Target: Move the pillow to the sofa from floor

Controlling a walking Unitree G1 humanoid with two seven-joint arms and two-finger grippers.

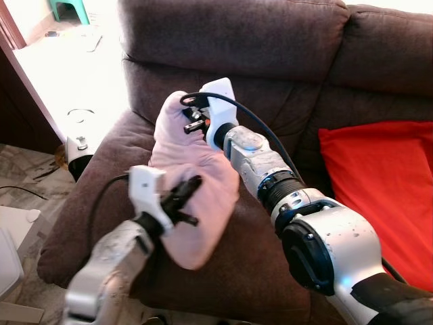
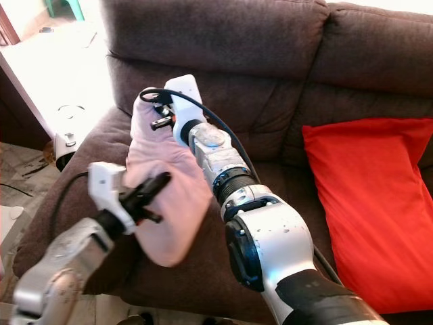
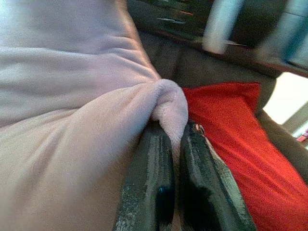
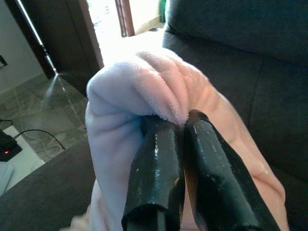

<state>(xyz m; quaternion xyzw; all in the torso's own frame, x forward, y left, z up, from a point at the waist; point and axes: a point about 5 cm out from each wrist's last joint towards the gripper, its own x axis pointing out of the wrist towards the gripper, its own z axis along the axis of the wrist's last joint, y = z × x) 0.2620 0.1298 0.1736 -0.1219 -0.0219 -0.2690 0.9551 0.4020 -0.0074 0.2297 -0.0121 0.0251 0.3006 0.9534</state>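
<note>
A soft pink pillow (image 1: 196, 183) hangs between my two grippers above the left seat of the brown sofa (image 1: 270, 40). At its upper end my right gripper (image 1: 191, 115) is shut on a fold of the pink fabric (image 4: 144, 86). Lower down, my left gripper (image 1: 189, 193) pinches another fold (image 3: 166, 98) and is also shut on it. The pillow droops below the left gripper, over the sofa's front edge.
A red cushion (image 1: 382, 183) lies on the sofa seat to the right. The brown armrest (image 1: 88, 203) is at the left, with tiled floor (image 1: 20, 169), a cable and a white device (image 1: 78, 145) beyond it. A bright doorway is at the far left.
</note>
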